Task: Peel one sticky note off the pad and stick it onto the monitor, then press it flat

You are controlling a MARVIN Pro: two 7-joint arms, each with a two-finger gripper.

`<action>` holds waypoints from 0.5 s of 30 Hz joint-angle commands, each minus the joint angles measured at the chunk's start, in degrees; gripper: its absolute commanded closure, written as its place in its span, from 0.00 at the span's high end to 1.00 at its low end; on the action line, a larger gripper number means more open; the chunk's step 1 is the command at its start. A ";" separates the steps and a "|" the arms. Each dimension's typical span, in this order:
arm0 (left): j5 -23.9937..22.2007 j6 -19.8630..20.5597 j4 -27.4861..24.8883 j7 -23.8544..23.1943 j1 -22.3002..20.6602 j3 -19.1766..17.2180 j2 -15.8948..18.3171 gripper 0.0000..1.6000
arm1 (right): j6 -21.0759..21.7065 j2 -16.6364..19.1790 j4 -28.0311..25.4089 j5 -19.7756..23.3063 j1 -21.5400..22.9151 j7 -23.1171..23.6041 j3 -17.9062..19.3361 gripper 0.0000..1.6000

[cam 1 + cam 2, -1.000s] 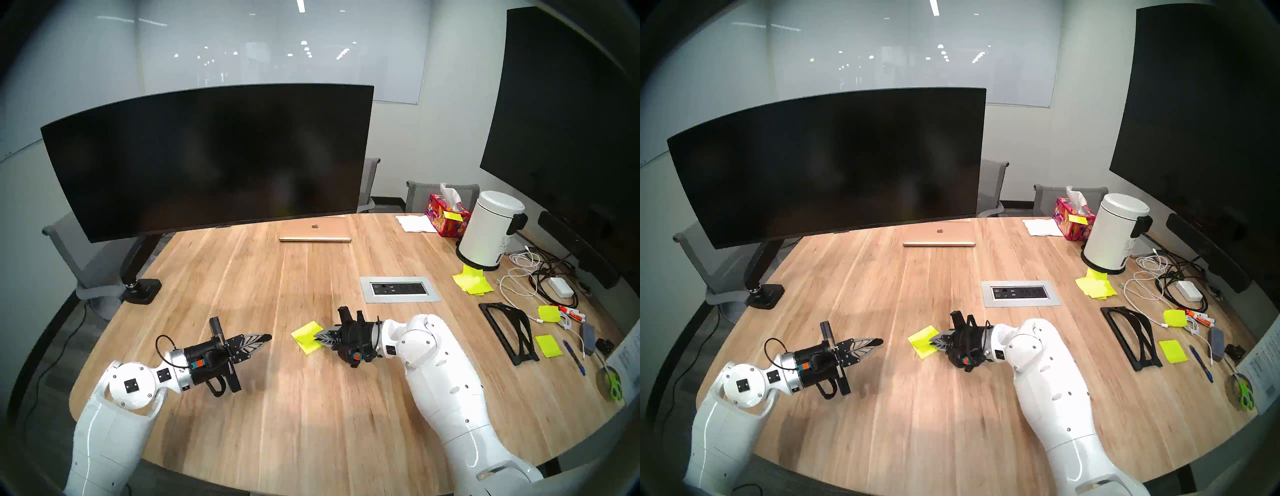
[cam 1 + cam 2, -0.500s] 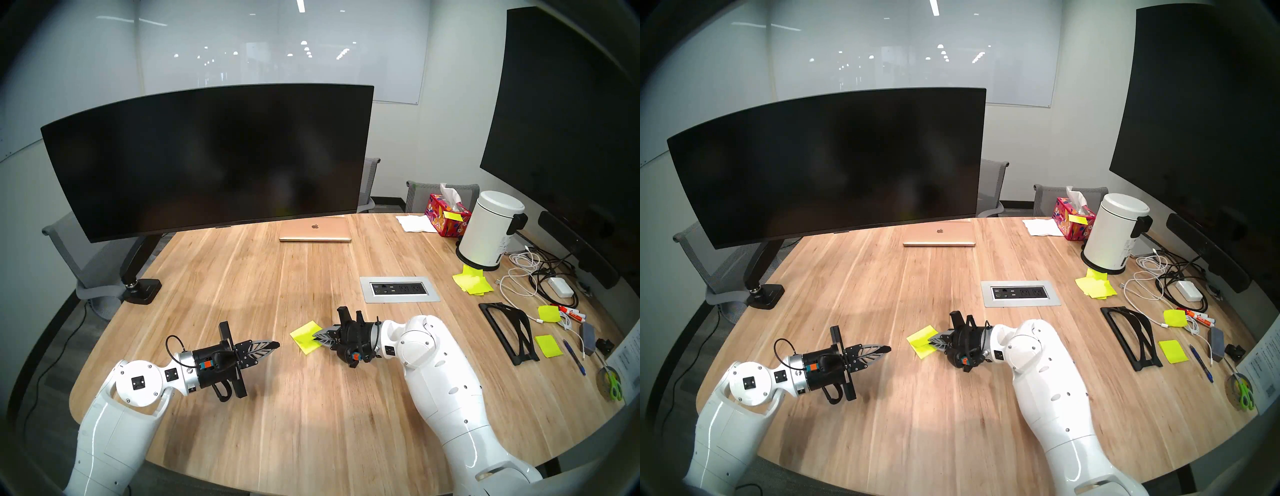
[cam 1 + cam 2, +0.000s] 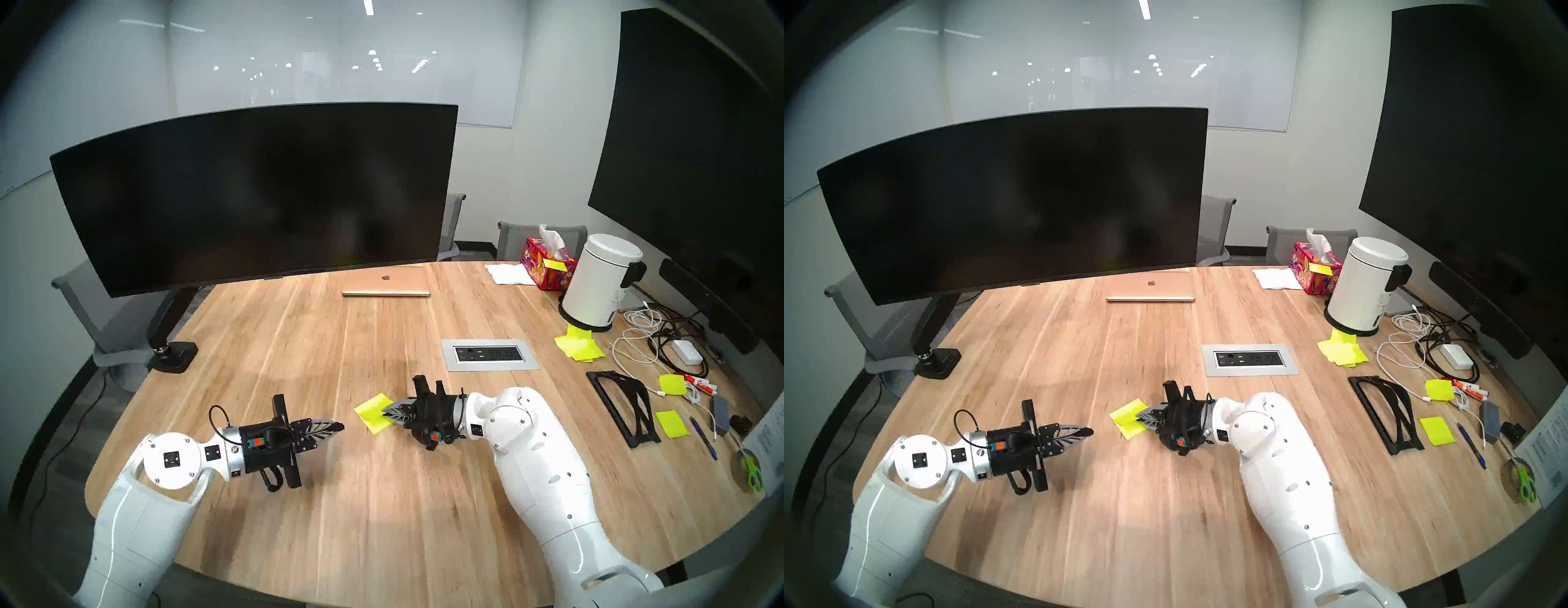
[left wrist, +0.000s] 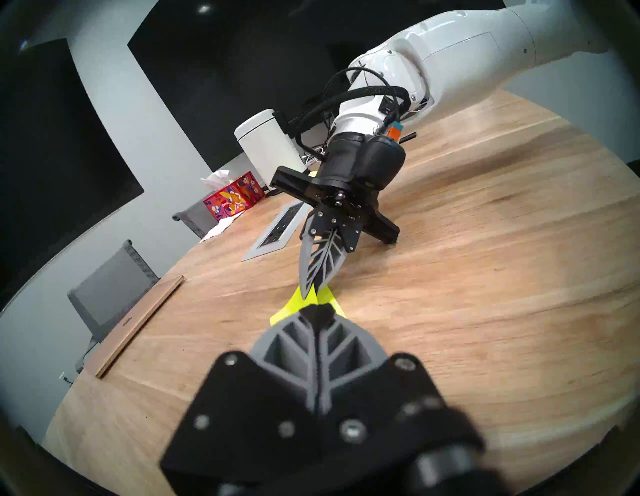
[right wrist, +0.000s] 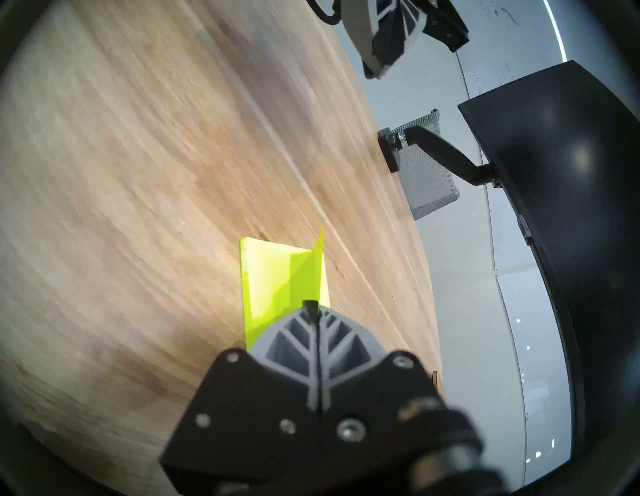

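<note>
Here, thin neon sticky note (image 5: 304, 277) bends off square pad (image 5: 263, 273).

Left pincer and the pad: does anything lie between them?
Nothing: in the head view only bare table separates the shut left pincer from the pad, which the right pincer reaches from the other side.

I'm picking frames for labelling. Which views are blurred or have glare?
Head views: sharp, fisheye-bent, ceiling lights glaring on the glass wall. Left wrist: own left gripper soft, table streaked. Right wrist: wood grain blurred, pad crisp, faint glare on the monitor.
</note>
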 commanded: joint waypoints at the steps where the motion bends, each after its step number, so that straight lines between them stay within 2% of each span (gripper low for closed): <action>1: 1.39 -0.18 0.44 0.92 -1.48 0.99 -0.87 0.00 | -0.19 -0.48 -0.32 0.70 0.30 -0.49 0.21 0.00; 15: 3.27 1.69 1.45 1.84 -2.22 2.71 -1.93 0.00 | -0.28 -0.79 -0.34 1.06 0.20 -0.33 0.23 0.00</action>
